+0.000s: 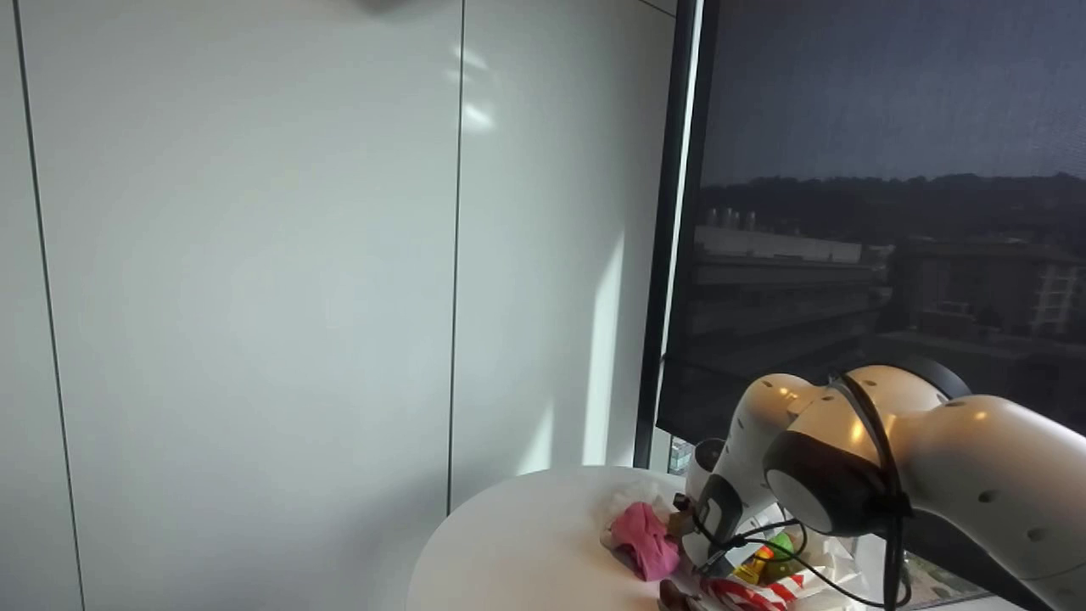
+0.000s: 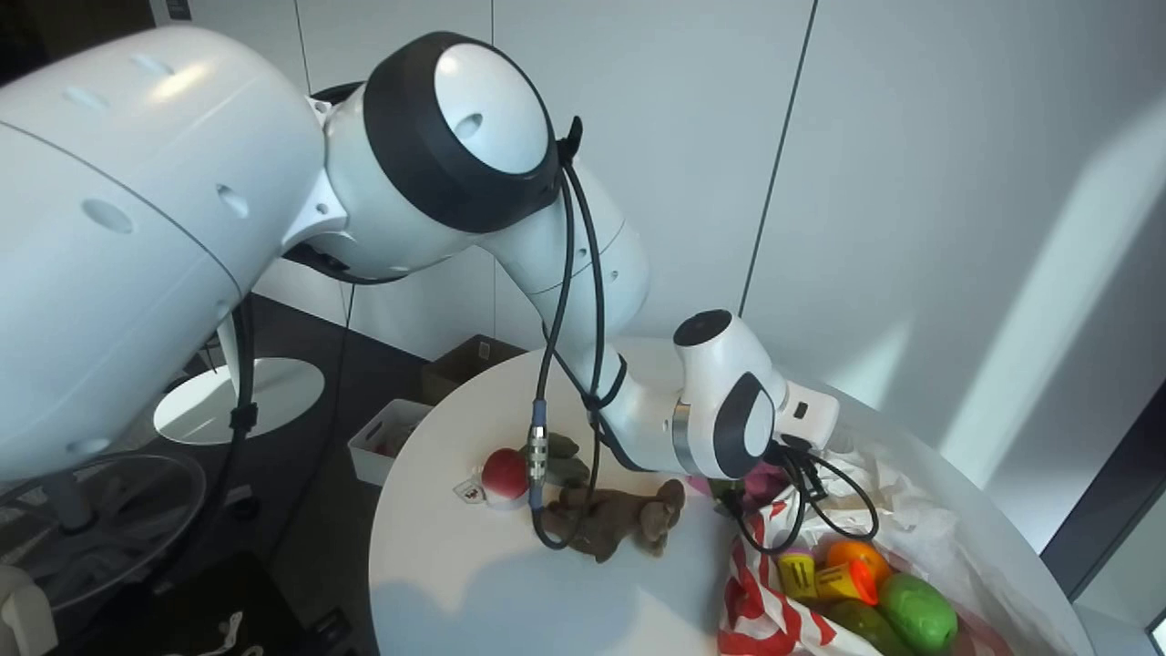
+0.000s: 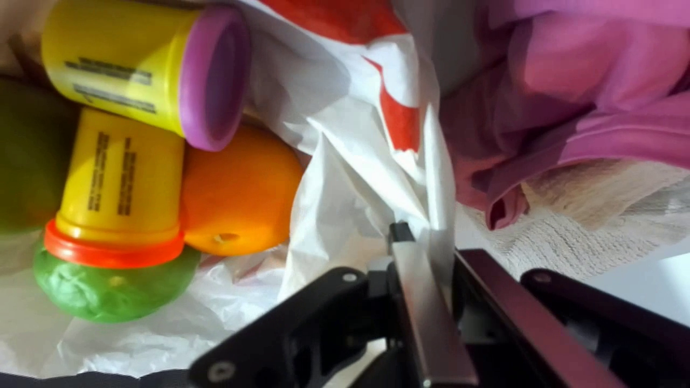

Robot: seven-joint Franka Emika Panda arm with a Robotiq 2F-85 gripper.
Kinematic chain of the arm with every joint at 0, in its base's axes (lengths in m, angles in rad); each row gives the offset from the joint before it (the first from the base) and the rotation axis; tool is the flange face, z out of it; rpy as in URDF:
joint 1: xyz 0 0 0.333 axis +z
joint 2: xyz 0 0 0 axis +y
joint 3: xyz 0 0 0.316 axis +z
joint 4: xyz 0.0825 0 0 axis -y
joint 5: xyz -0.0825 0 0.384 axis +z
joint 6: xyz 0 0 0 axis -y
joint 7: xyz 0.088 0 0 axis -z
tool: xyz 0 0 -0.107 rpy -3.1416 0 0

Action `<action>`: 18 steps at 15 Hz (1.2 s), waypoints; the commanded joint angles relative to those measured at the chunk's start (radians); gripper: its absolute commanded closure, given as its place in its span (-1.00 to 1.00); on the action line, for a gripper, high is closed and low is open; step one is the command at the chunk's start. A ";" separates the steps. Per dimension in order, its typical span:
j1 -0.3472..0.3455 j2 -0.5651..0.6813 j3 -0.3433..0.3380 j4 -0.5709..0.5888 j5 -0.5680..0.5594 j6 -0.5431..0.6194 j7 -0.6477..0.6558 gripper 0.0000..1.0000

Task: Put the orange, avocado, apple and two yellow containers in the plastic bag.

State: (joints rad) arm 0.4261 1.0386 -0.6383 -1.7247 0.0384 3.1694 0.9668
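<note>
My gripper (image 3: 431,245) is shut on a white fold of the plastic bag (image 3: 372,161), which rises between its fingers in the wrist view. Left of the fold, inside the bag, lies the orange (image 3: 242,196). Two yellow containers rest against it, a purple-lidded container (image 3: 116,64) and an orange-lidded container (image 3: 126,183). The dark green avocado (image 3: 24,156) is partly cut off at the left edge, and the bright green apple (image 3: 116,291) shows below the lid. In an exterior view the bag's red-striped side (image 2: 765,601) faces the camera, and the arm hides the fingertips.
Pink cloth (image 3: 582,81) lies right beside the gripper, over pale textured fabric (image 3: 587,231). On the round white table (image 2: 437,547) are a brown plush toy (image 2: 610,519), a red ball-like thing (image 2: 506,474) and a dark green object (image 2: 560,465). A loose cable (image 2: 874,519) hangs near the bag.
</note>
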 commanded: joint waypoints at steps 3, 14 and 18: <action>-0.005 -0.069 0.017 -0.025 0.092 -0.061 -0.103 0.73; -0.322 -0.245 0.339 0.198 0.067 -0.897 -0.147 0.80; -0.402 -0.253 0.415 0.285 0.118 -1.131 -0.125 0.80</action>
State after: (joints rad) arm 0.0888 0.7893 -0.2917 -1.5150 0.1249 2.1602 0.8159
